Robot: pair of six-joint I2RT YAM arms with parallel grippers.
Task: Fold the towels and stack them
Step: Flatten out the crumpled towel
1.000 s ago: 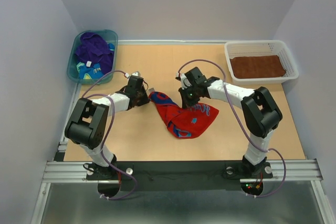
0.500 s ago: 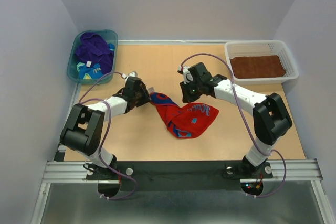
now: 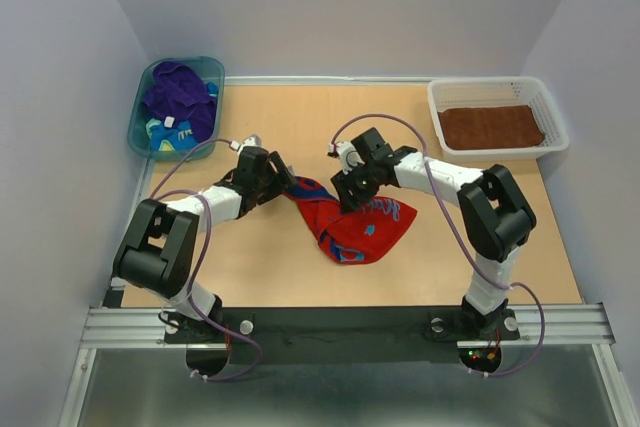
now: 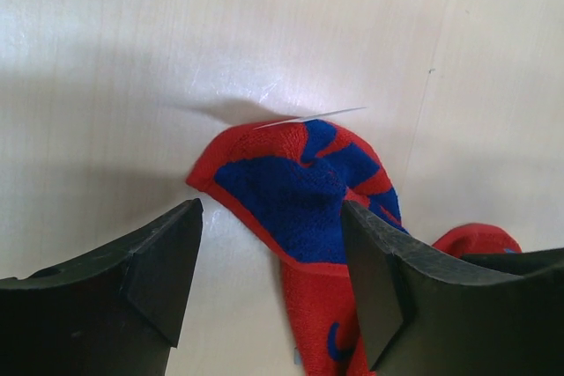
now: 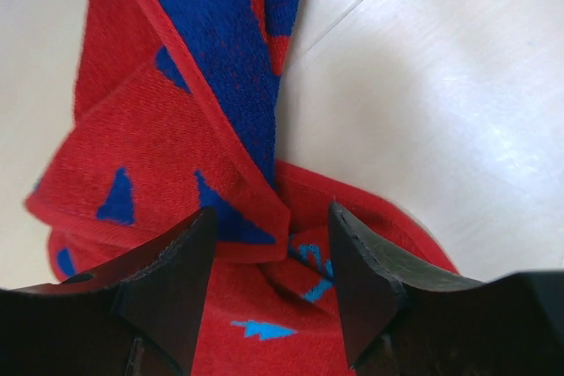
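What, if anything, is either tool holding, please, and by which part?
Nothing: left tool and right tool both stand open above the red towel on the table.

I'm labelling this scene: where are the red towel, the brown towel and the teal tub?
red towel [image 3: 360,232]: overhead view, middle of its crumpled body.
brown towel [image 3: 492,127]: overhead view, centre of its flat top.
teal tub [image 3: 137,119]: overhead view, its left wall.

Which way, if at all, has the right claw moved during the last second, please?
No: the right claw has only turned slightly in place, above the red towel.
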